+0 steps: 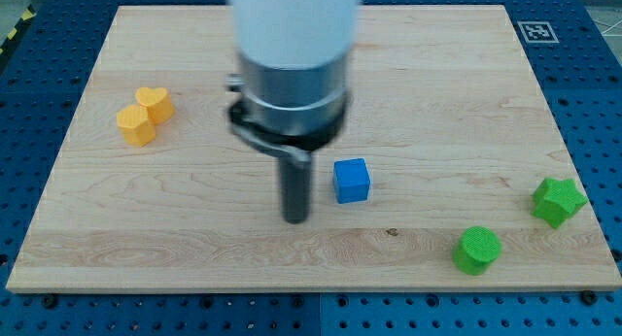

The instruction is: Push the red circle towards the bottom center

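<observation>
Camera view, nearest first: a green circle (477, 251) and green star (558, 200) sit at the bench (194, 249) bottom right. My tip (295, 219) rests just left of the blue cube (351, 180); there is no pincer. Farther left lie yellow blocks (145, 115). No red circle shows, perhaps hidden behind the arm; I'd locate it, then push from its top side.

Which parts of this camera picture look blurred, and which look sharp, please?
In the camera view, the arm's pale upper body is soft and blurred; my tip is slightly soft; the blue cube, yellow blocks and both green blocks look crisp under even light; no red circle shows.
</observation>
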Controlling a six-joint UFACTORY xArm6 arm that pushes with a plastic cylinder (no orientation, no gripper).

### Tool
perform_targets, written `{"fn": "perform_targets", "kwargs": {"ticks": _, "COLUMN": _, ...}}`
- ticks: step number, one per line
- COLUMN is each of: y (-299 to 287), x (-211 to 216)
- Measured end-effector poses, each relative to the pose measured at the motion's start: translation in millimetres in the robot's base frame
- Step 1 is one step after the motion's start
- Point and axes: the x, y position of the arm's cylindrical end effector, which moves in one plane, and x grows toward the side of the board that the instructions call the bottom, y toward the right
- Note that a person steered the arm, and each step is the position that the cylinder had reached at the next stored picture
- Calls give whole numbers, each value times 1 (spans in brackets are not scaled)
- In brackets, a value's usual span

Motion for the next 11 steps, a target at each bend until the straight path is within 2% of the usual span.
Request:
{"fn": "perform_targets", "kwargs": {"ticks": 1, "y": -57, "x": -25}}
{"fn": "perform_targets", "kwargs": {"ticks": 2, "y": -73, "x": -73}}
{"fn": "perform_targets", "kwargs": {"ticks": 4, "y": -79, "x": -146}}
{"fn": "perform_targets", "kwargs": {"ticks": 6, "y": -75, "x": -199}}
{"fn": "perform_targets", "kwargs": {"ticks": 8, "y": -27, "x": -200}}
{"fn": "perform_targets", "kwargs": {"ticks": 11, "y": -14, "x": -188}}
